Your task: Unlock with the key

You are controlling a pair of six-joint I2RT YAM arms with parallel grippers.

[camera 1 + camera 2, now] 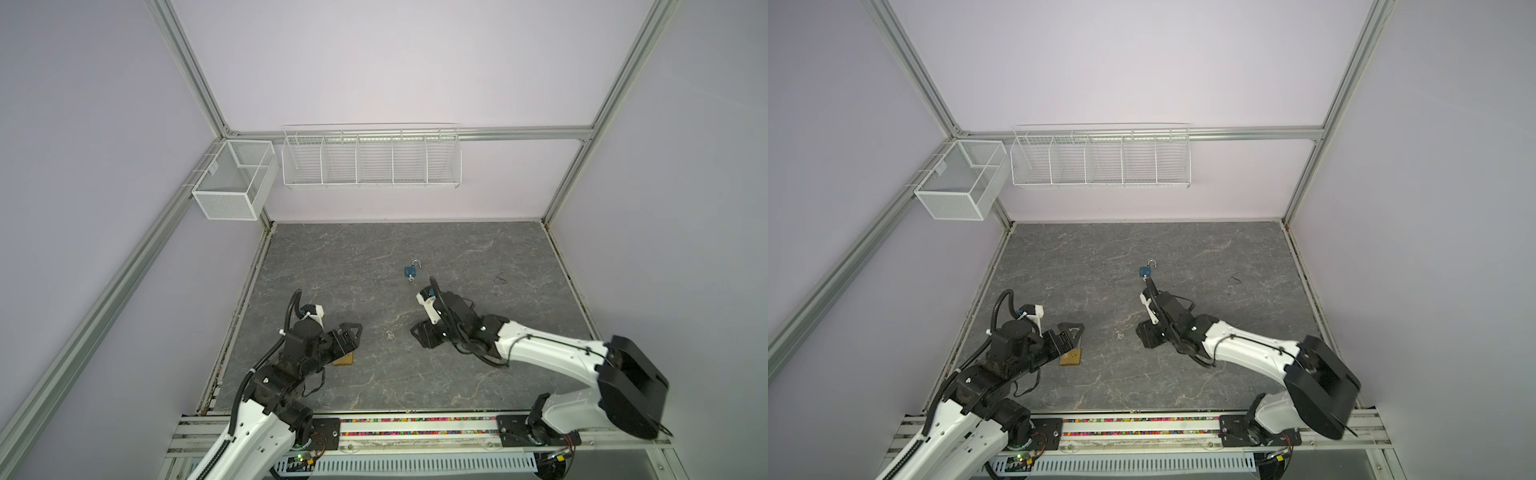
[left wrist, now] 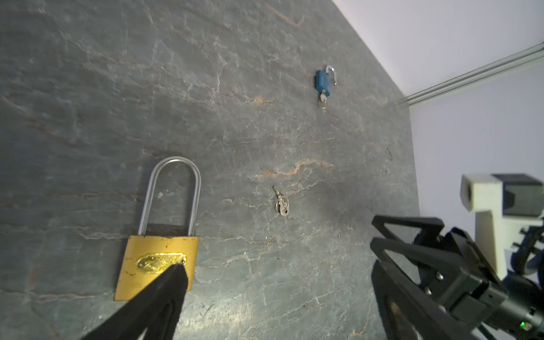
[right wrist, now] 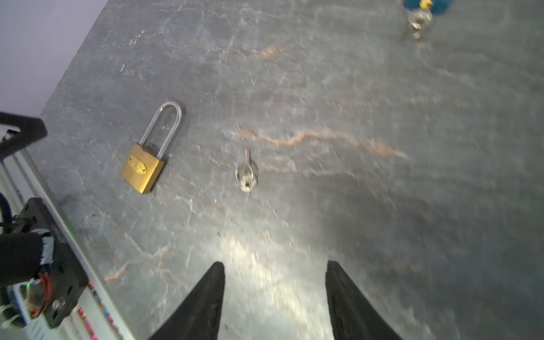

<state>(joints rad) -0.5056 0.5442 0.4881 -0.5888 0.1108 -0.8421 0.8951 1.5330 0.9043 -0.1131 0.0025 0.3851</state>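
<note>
A gold padlock [image 2: 156,250] with a long shackle, pushed home, lies flat at the front left; in both top views my left gripper partly covers it [image 1: 1070,358]. My left gripper [image 2: 275,265] is open and holds nothing; one fingertip [image 2: 176,269] sits over the lock's body. A loose key [image 1: 389,334] on a ring lies mid-table [image 3: 246,176] between the two grippers. My right gripper [image 3: 275,262] is open and empty, right of the key [image 1: 1119,333]. Farther back lies a blue padlock [image 1: 411,271], its shackle swung open and a second key [image 2: 323,101] in it.
A white wire rack [image 1: 372,156] hangs on the back wall and a mesh basket [image 1: 232,183] on the left wall. A small dark mark [image 1: 500,278] shows on the stone tabletop [image 1: 478,374] at the right. A metal rail [image 1: 415,432] runs along the front edge.
</note>
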